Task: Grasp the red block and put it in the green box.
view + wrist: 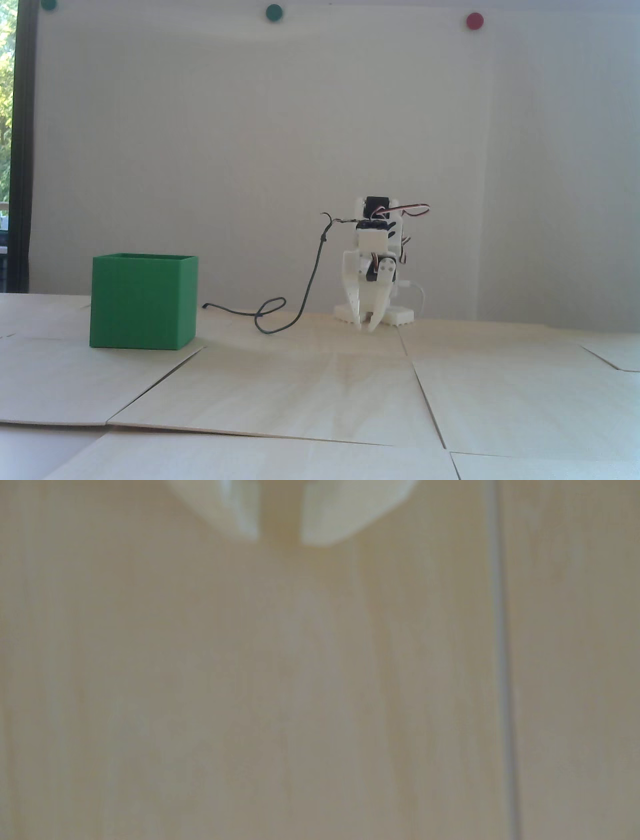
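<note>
Pale wooden panels [320, 390] covered the near table. In the fixed view the green box [142, 302] stood at the left, farther back, well apart from the arm. Farther still, right of centre, the white arm [375, 265] crouched with its gripper [366, 322] pointing down close to the table, fingers slightly parted and gripping nothing. A dark cable [300, 300] looped between box and arm. The block showed in neither view.

The white arm [375, 260] sits folded low over its base, wrist bent downward, its fingers [356, 312] pointing at the bench with a narrow gap between the tips, holding nothing.
</note>
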